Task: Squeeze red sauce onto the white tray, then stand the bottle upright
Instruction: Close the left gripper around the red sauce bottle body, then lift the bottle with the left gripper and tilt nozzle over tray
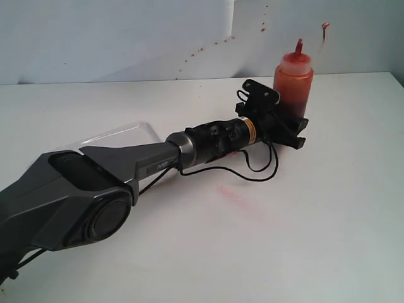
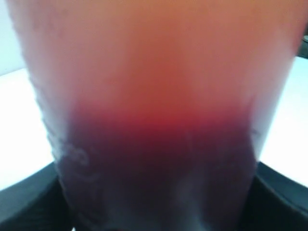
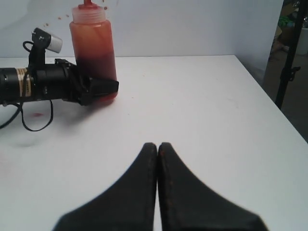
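At two o'clock, the left gripper [image 1: 290, 124] clasps the upright bottle [image 1: 293, 74], half-full of red sauce [image 1: 295, 98]. Nearer, the right gripper [image 3: 158, 147] is pinched closed.

I count one bottle [image 1: 294, 79] at the far right, holding one fill of red sauce [image 1: 295, 96]. One white tray [image 1: 126, 134], left. Two grippers: left gripper [image 1: 291, 124] and right gripper [image 3: 158, 147]. One arm [image 1: 76, 189] shows in the exterior view. One table [image 1: 341, 208], with one pinkish smear [image 1: 230, 192] near its middle.

the bottle [image 1: 293, 82] is translucent plastic, the tray [image 1: 129, 132] glossy, the table [image 1: 328, 221] smooth matt.
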Controlling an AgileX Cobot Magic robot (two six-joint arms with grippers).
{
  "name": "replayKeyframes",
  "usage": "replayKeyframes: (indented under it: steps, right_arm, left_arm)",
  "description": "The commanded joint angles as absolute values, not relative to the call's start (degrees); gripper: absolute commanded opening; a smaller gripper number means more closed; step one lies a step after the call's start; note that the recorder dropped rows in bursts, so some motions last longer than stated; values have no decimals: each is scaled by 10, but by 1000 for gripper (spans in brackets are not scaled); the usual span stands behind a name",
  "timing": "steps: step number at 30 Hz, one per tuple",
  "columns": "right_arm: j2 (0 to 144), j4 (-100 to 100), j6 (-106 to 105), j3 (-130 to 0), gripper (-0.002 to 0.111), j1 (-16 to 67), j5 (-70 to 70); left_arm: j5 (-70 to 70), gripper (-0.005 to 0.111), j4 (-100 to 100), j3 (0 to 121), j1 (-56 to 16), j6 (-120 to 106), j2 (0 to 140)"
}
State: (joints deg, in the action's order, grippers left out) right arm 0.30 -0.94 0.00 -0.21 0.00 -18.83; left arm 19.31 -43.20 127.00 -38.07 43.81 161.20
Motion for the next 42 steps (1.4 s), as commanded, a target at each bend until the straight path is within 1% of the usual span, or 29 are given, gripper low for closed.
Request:
replayKeyframes:
  steps: [1,9,18,23,26,29,32,35,38,42]
  right_arm:
    - [0,-17,0,0,0,1,-187]
    - [0,-17,0,0,0,1,-187]
    - [0,-17,0,0,0,1,-187]
    - [0,-17,0,0,0,1,-187]
    - [0,-17,0,0,0,1,-187]
    - [0,-17,0,0,0,1,-187]
    - [0,-17,0,0,0,1,-187]
    - [0,-17,0,0,0,1,-187]
    - [0,-17,0,0,0,1,-187]
    - [0,-17,0,0,0,1,-187]
  left_arm:
    - [233,0,-517,1275,-382,516,1558]
    - [266,0,-697,1275,-382,682,1510]
    - [334,0,-910,1275,-381,895,1422]
    - [383,0,-991,1275,-358,998,1370]
    - [412,0,-996,1261,-339,1022,1340]
    - [407,0,-996,1220,-326,1016,1307]
    - [401,0,-996,1152,-312,987,1267]
    - [379,0,-995,1067,-302,944,1217]
    - [323,0,-976,968,-291,875,1151]
    - [276,0,-893,827,-257,756,1057]
